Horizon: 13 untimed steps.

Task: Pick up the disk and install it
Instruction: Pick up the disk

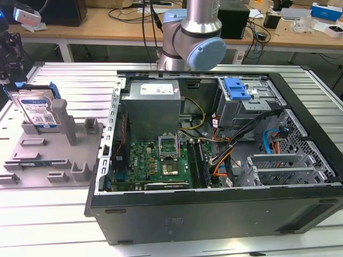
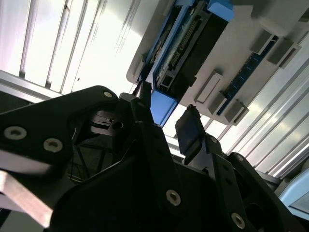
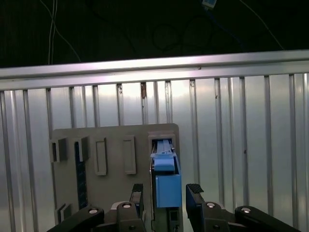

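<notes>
Hard disk (image 1: 36, 110) upright in grey holder (image 1: 80, 160), exterior view's left. Gripper (image 3: 165, 192) jaws open wide, straddling blue carrier (image 3: 168, 174), gripping nothing. Could close off-centre, tilt disk, jam it in slot.

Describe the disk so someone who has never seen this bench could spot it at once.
On the exterior view's left, beside the open computer case, sits a grey fixture plate. The disk stands on edge in its far corner slot, the only silver slab there, with a white-and-blue label and a blue frame.
</notes>
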Each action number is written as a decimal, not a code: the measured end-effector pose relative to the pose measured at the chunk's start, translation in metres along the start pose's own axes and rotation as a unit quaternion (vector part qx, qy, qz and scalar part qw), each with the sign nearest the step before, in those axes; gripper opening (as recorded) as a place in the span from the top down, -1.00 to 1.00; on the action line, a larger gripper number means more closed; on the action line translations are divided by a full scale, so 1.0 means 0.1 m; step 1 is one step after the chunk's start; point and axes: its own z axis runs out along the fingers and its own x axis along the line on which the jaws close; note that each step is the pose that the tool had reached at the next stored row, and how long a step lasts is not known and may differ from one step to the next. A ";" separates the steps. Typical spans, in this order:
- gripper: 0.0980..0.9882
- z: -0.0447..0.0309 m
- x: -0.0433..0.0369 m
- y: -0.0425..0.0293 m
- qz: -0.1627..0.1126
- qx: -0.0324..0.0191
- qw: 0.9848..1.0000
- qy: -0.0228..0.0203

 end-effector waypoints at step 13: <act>0.14 0.086 -0.010 0.022 0.000 0.000 1.000 0.002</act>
